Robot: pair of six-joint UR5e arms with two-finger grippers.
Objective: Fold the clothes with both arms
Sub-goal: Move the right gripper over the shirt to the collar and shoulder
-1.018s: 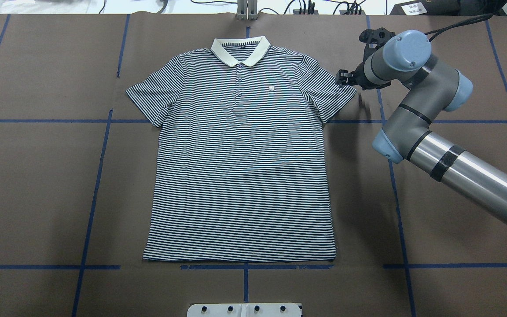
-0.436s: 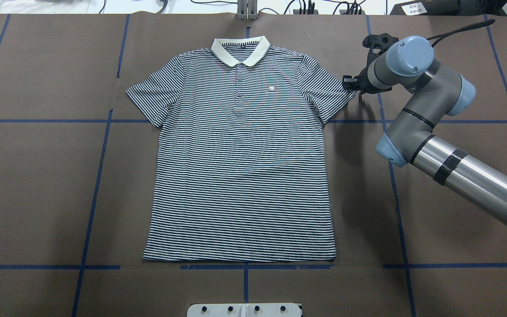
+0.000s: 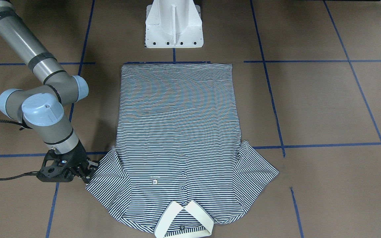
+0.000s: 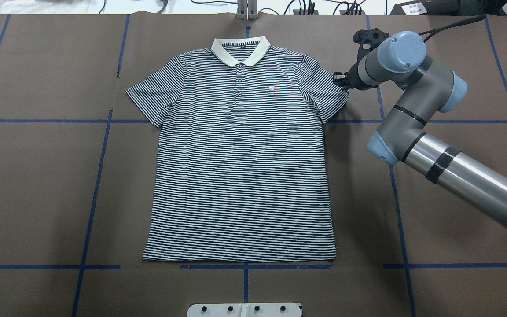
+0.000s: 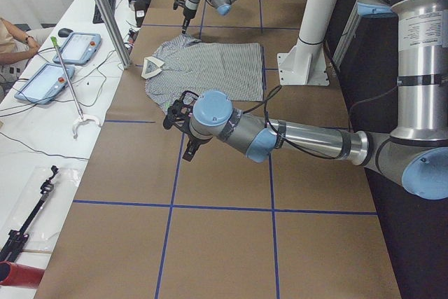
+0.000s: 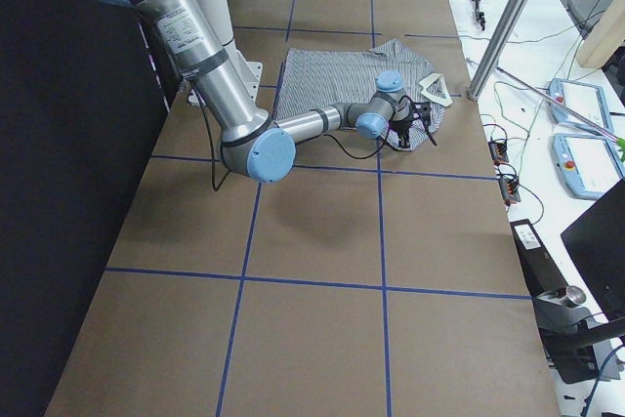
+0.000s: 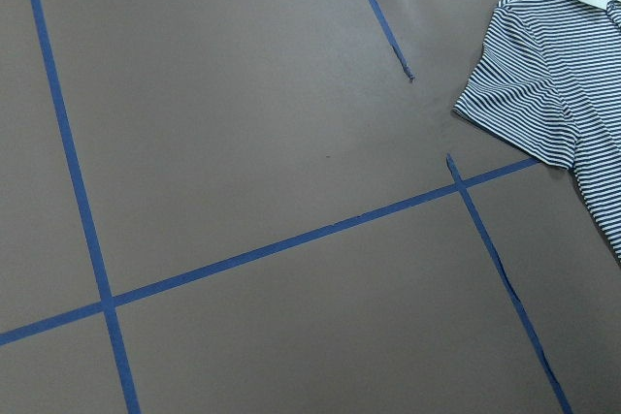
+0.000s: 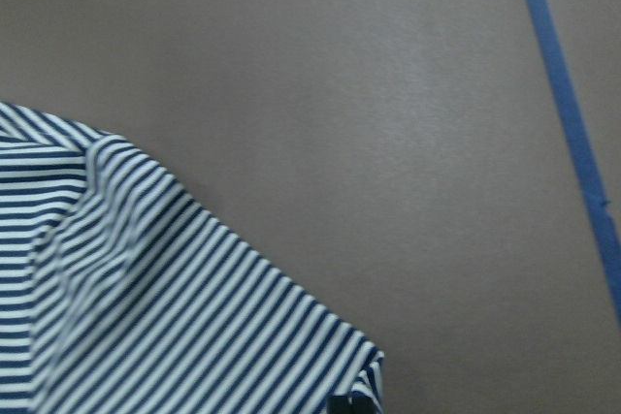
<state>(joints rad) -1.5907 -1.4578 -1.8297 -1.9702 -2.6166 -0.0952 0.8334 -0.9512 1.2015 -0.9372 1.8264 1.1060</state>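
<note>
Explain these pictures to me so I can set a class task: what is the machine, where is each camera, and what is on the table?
Two jointed robot arms, right and left, work at a brown table marked with blue tape. One camera looks down from behind the robot, one faces it, two watch from the table's ends, one rides each wrist. A striped polo shirt lies flat, unfolded. The right gripper sits at one sleeve's edge; whether it grips is unclear. The left gripper shows only in one side view, near the shirt.
</note>
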